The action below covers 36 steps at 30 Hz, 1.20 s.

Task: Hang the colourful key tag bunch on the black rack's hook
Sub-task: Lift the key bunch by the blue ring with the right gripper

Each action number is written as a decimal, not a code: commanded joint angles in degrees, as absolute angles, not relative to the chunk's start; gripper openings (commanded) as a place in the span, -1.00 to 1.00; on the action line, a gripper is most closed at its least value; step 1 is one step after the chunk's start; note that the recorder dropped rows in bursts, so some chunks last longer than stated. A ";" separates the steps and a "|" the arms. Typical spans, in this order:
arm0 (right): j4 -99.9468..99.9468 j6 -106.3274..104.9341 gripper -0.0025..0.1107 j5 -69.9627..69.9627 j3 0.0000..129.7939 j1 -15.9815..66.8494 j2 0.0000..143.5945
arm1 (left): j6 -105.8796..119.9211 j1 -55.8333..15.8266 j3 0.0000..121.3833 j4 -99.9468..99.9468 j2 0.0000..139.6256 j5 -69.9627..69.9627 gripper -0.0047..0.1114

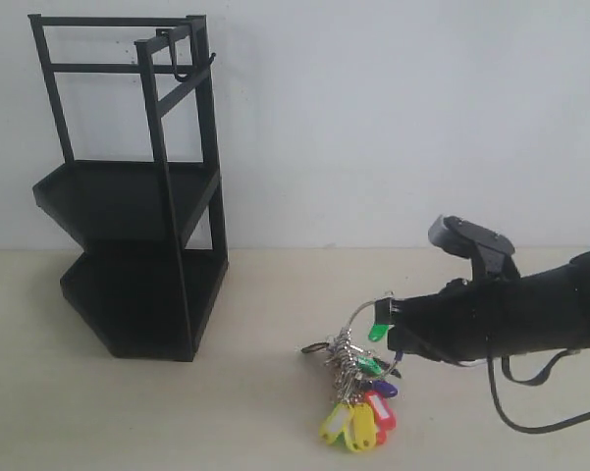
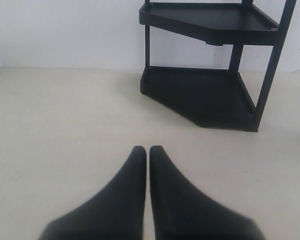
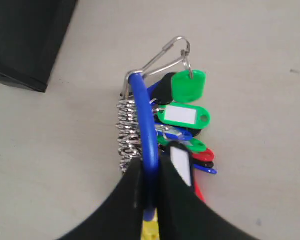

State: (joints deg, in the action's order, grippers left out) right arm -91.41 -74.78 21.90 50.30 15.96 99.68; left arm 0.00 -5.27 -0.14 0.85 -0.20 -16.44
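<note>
Right wrist view: my right gripper (image 3: 150, 164) pinches the colourful key tag bunch (image 3: 183, 116) by its glossy blue loop (image 3: 146, 115). Left gripper (image 2: 147, 149) closed, empty.

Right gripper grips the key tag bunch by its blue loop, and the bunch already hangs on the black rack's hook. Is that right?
Not quite. The exterior view shows the hook bare; the colourful key tag bunch is low beside the black rack, apart from it. The right gripper does grip its blue loop.
</note>
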 commanded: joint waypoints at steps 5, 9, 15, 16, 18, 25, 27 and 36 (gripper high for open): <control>-72.25 -67.39 -0.96 20.82 50.39 15.99 89.31 | 0.00 -5.15 0.00 1.01 0.00 -16.22 -0.84; -58.77 -56.26 -0.96 20.98 50.39 15.99 85.65 | 0.00 -5.15 0.00 1.01 0.00 -16.22 -0.84; -42.03 -45.06 -0.96 29.00 52.05 15.99 84.37 | 0.00 -5.15 0.00 1.01 0.00 -16.22 -0.84; -37.84 -41.91 -0.96 31.70 53.12 15.99 84.48 | 0.00 -5.15 0.00 1.01 0.00 -16.22 -0.84; -28.17 -35.03 -0.96 37.87 56.13 15.99 84.48 | 0.00 -5.15 0.00 1.01 0.00 -16.22 -0.84; -6.80 -14.52 -0.96 54.57 66.59 15.99 84.48 | 0.00 -5.15 0.00 1.01 0.00 -16.22 -0.84; -8.48 -17.25 -0.96 56.40 67.67 16.15 84.48 | 0.00 -5.15 0.00 1.01 0.00 -16.22 -0.84; 3.66 -11.77 -0.96 54.65 70.44 18.31 84.58 | 0.00 -5.15 0.00 1.01 0.00 -16.22 -0.84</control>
